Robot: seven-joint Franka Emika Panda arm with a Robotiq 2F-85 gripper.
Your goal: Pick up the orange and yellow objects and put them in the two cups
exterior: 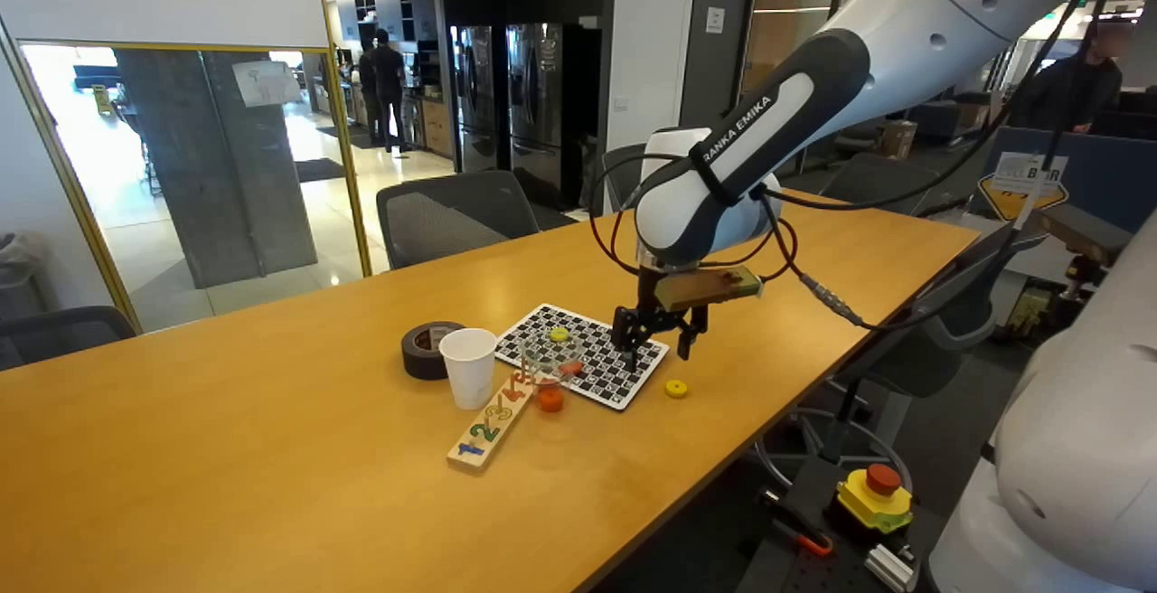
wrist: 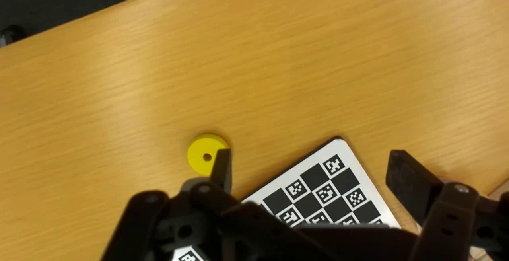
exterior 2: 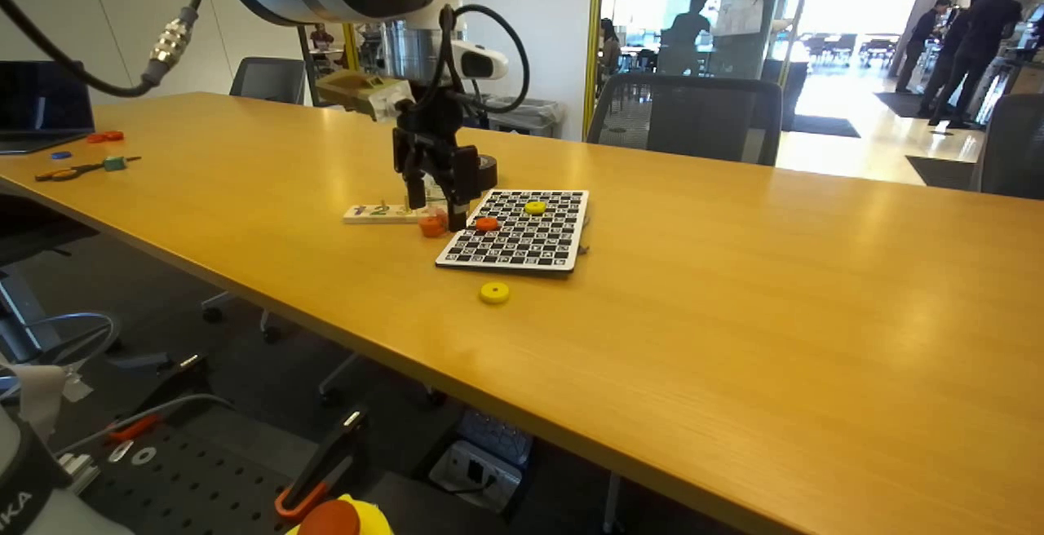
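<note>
A yellow disc [exterior: 676,389] lies on the table beside the checkered board; it also shows in an exterior view [exterior 2: 494,293] and the wrist view [wrist: 204,153], where a finger overlaps it. Another yellow disc [exterior 2: 535,208] and an orange piece [exterior 2: 487,224] appear over the board. More orange pieces [exterior: 550,399] sit by the board's corner. A white cup [exterior: 470,367] stands upright. A clear, see-through cup [exterior: 546,351] seems to stand at the board's edge. The dark round thing [exterior: 423,353] looks like a tape roll. My gripper [wrist: 312,165] is open and empty above the board's near corner.
The checkered board [exterior: 615,385] lies flat under my gripper. A pale wooden strip [exterior: 488,430] with numbers and pegs lies by the white cup. A laptop [exterior 2: 45,103], pliers-like tool [exterior 2: 77,170] and small red pieces [exterior 2: 104,136] lie at the table's far end.
</note>
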